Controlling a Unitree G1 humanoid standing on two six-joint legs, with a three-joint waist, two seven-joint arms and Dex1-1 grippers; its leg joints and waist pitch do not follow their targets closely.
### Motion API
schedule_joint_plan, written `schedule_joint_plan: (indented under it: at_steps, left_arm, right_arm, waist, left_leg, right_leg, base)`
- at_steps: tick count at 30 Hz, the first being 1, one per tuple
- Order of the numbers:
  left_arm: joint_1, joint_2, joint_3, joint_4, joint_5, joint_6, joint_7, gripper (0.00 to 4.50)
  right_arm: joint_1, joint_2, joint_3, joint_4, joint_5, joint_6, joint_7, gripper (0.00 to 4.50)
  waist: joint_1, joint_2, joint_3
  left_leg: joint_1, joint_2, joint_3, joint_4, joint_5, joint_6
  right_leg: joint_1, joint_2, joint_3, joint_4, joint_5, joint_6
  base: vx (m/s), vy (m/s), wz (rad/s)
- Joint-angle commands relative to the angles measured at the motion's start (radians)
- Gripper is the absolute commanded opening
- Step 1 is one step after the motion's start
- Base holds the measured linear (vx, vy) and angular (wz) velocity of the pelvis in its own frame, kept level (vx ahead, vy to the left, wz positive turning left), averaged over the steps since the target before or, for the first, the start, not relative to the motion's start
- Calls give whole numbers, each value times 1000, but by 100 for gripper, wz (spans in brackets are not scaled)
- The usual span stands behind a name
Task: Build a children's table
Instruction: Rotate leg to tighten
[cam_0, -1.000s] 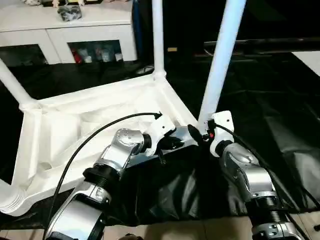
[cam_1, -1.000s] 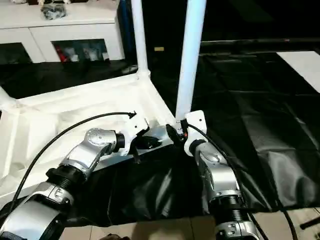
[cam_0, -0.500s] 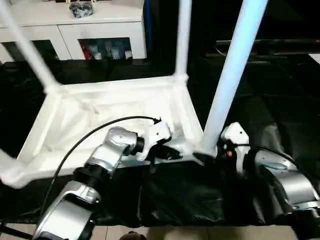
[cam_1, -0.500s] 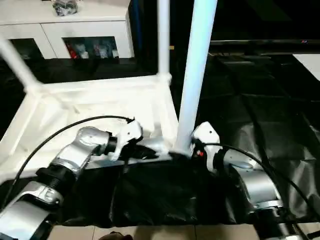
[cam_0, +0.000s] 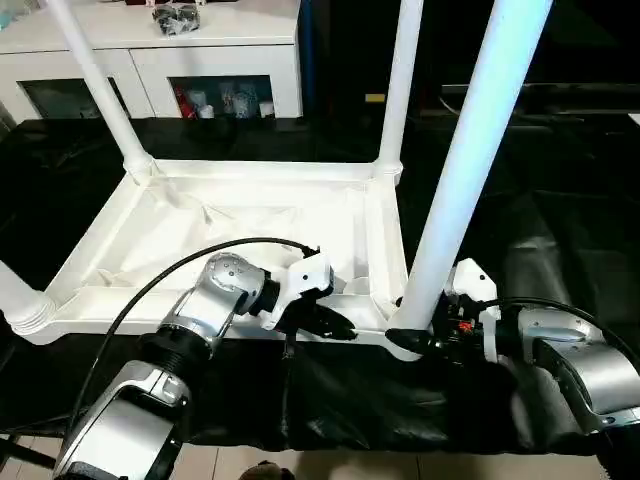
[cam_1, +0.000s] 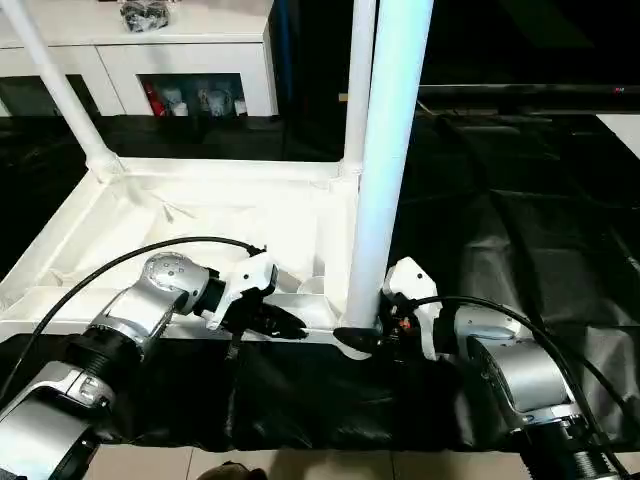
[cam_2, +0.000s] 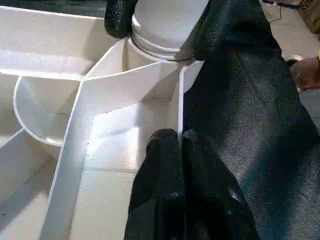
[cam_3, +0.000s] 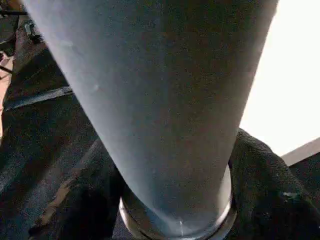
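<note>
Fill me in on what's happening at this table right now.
A humanoid robot is assembling the children's table, which lies upside down on black sheeting with legs pointing up. The right gripper has its fingers around the base of the near-right leg at its corner socket. The left gripper, shut, pinches the near rim beside that corner. A white cabinet stands behind.

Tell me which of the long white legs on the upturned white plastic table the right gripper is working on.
The near-right leg, the thickest-looking one closest to the camera. The right gripper has its black fingers on either side of that leg's base at the corner socket; the other legs stand apart from it.
</note>
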Motion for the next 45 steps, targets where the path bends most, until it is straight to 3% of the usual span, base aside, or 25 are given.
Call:
schedule_joint_plan:
  at_steps: [1, 6, 7, 8, 9, 11, 12, 15, 17, 18, 19, 22, 23, 27, 30, 34, 36, 37, 38, 39, 40, 41, 42, 44, 45]
  left_arm:
    - [-27, -25, 20, -11, -9, -15, 84, 0]
    - [-35, -59, 38, 0, 14, -2, 204, 0]
    - [-37, -96, 47, -8, 27, 24, 291, 0]
    - [-37, -96, 47, -8, 27, 24, 291, 0]
    - [-37, -107, 49, -11, 32, 34, 319, 0]
    - [-38, -126, 52, -15, 34, 49, 352, 0]
    - [-39, -151, 56, -15, 37, 59, 394, 0]
    - [-40, -199, 48, -10, 48, 57, 456, 0]
    - [-41, -211, 40, -2, 56, 37, 468, 0]
    - [-41, -217, 35, 6, 65, 16, 475, 0]
    - [-42, -218, 30, 14, 73, -6, 476, 0]
    - [-41, -213, 23, 28, 78, -46, 464, 0]
    - [-38, -211, 23, 28, 76, -49, 459, 0]
    - [-28, -192, 15, 26, 77, -69, 437, 0]
    - [-27, -186, 13, 36, 79, -79, 434, 0]
    - [-27, -183, 12, 49, 83, -94, 427, 0]
    - [-26, -183, 9, 57, 83, -105, 421, 0]
    - [-24, -182, 8, 57, 83, -108, 418, 0]
    - [-21, -182, 6, 55, 83, -109, 416, 0]
    - [-21, -182, 6, 55, 83, -109, 416, 0]
    - [-14, -182, 3, 44, 79, -107, 411, 0]
    - [-9, -181, 1, 34, 74, -105, 402, 0]
    - [-7, -181, 3, 31, 73, -108, 402, 0]
    - [2, -186, 16, 17, 65, -112, 421, 0]
    - [3, -187, 20, 14, 62, -106, 426, 0]
  right_arm:
    - [20, 42, 98, -41, 26, 13, 49, 259]
    - [-1, 137, 65, 30, -33, -27, -130, 259]
    - [-21, 218, 34, 96, -77, -24, -299, 259]
    - [-21, 218, 34, 96, -77, -24, -299, 259]
    - [-26, 242, 24, 114, -88, -21, -350, 259]
    - [-36, 276, 10, 145, -104, -18, -423, 259]
    - [-49, 318, -8, 179, -117, -6, -507, 259]
    - [-86, 412, -51, 252, -141, -3, -688, 259]
    - [-99, 436, -56, 269, -155, -16, -725, 259]
    - [-106, 452, -67, 276, -146, -23, -725, 259]
    - [-109, 460, -75, 273, -141, -29, -725, 315]
    - [-110, 466, -98, 258, -115, -32, -721, 329]
    - [-107, 464, -101, 252, -113, -30, -717, 351]
    - [-67, 385, -75, 179, -144, -41, -675, 385]
    - [-18, 292, -83, 97, -126, -40, -573, 385]
    - [48, 169, -139, 3, -58, -46, -422, 385]
    - [129, 32, -223, -85, 42, -21, -255, 385]
    - [162, -19, -250, -113, 78, -3, -194, 385]
    - [180, -47, -260, -125, 94, 7, -165, 385]
    - [180, -47, -260, -125, 94, 7, -165, 385]
    - [204, -78, -266, -141, 113, 23, -130, 385]
    - [218, -97, -267, -156, 128, 39, -104, 385]
    - [222, -101, -267, -162, 137, 47, -95, 385]
    - [233, -112, -257, -192, 180, 84, -53, 385]
    - [232, -110, -251, -195, 185, 87, -50, 385]
  waist:
    - [1, -32, -73]
    - [-7, -27, -68]
    - [-13, -23, -62]
    - [-19, -21, -61]
    - [-27, -26, -59]
    - [-35, -22, -59]
    - [-43, -16, -57]
    - [-63, -17, -56]
    - [-66, -10, -57]
    - [-67, -12, -58]
    - [-66, -12, -61]
    - [-63, -12, -61]
    - [-63, -6, -62]
    - [-57, 0, -64]
    - [-48, -4, -67]
    - [-28, -4, -72]
    - [-21, -11, -75]
    - [-4, -15, -78]
    - [-2, -17, -77]
    - [-2, -14, -77]
    - [-2, -15, -77]
    - [-4, -23, -76]
    - [-1, -19, -74]
    - [-2, -39, -71]
    - [1, -32, -71]
  left_leg:
    - [18, 66, -32, -65, -187, 76]
    - [20, 62, -33, -69, -230, 51]
    - [26, 63, -38, -75, -277, 23]
    - [28, 64, -38, -78, -298, 9]
    - [27, 59, -45, -83, -334, -9]
    - [34, 61, -46, -86, -365, -16]
    - [32, 61, -47, -88, -379, -24]
    - [35, 55, -50, -91, -430, -44]
    - [35, 55, -52, -92, -437, -39]
    - [34, 55, -50, -92, -435, -37]
    - [30, 55, -48, -94, -414, -25]
    - [31, 56, -44, -93, -399, -18]
    - [30, 57, -43, -94, -396, -19]
    - [32, 57, -41, -91, -379, -13]
    - [36, 59, -35, -84, -354, 8]
    - [28, 62, -32, -74, -267, 57]
    - [20, 61, -30, -68, -220, 90]
    - [20, 66, -32, -62, -194, 118]
    - [15, 66, -30, -60, -177, 136]
    - [8, 65, -32, -60, -170, 141]
    - [11, 64, -31, -59, -177, 143]
    - [12, 64, -30, -59, -183, 143]
    - [11, 63, -31, -59, -194, 140]
    - [12, 64, -30, -62, -201, 135]
    - [14, 66, -34, -64, -203, 128]
  right_leg:
    - [41, -78, 46, -70, -254, -219]
    - [34, -78, 45, -81, -334, -200]
    - [31, -79, 45, -89, -412, -177]
    - [26, -77, 46, -90, -426, -177]
    - [35, -79, 39, -95, -474, -160]
    - [30, -79, 41, -102, -492, -142]
    - [27, -77, 43, -101, -475, -148]
    - [24, -76, 39, -106, -492, -141]
    - [26, -76, 40, -109, -486, -136]
    - [26, -75, 40, -110, -472, -135]
    - [30, -73, 41, -109, -416, -139]
    - [29, -71, 44, -103, -361, -157]
    - [31, -71, 44, -101, -343, -163]
    - [33, -71, 45, -97, -312, -175]
    - [33, -68, 48, -96, -270, -181]
    - [42, -72, 49, -89, -213, -195]
    - [48, -71, 46, -81, -172, -211]
    - [53, -74, 47, -78, -159, -206]
    - [51, -73, 46, -77, -154, -212]
    - [54, -74, 43, -74, -160, -212]
    - [47, -73, 40, -78, -192, -209]
    - [47, -73, 40, -81, -211, -207]
    - [46, -74, 40, -86, -258, -199]
    - [44, -74, 39, -91, -316, -184]
    - [42, -77, 39, -91, -340, -177]
  base:
    - [0, 0, 0]
    - [0, 0, 0]
    - [0, 0, 0]
    - [0, 0, 0]
    - [0, 0, 0]
    - [0, 0, 0]
    - [0, 0, 0]
    - [0, 0, 0]
    - [0, 0, 0]
    - [0, 0, 0]
    - [0, 0, 0]
    - [0, 0, 0]
    - [0, 0, 0]
    - [0, 0, 0]
    - [0, 0, 0]
    - [0, 0, 0]
    - [0, 0, 0]
    - [0, 0, 0]
    - [0, 0, 0]
    - [0, 0, 0]
    - [0, 0, 0]
    - [0, 0, 0]
    - [0, 0, 0]
    - [0, 0, 0]
    - [0, 0, 0]
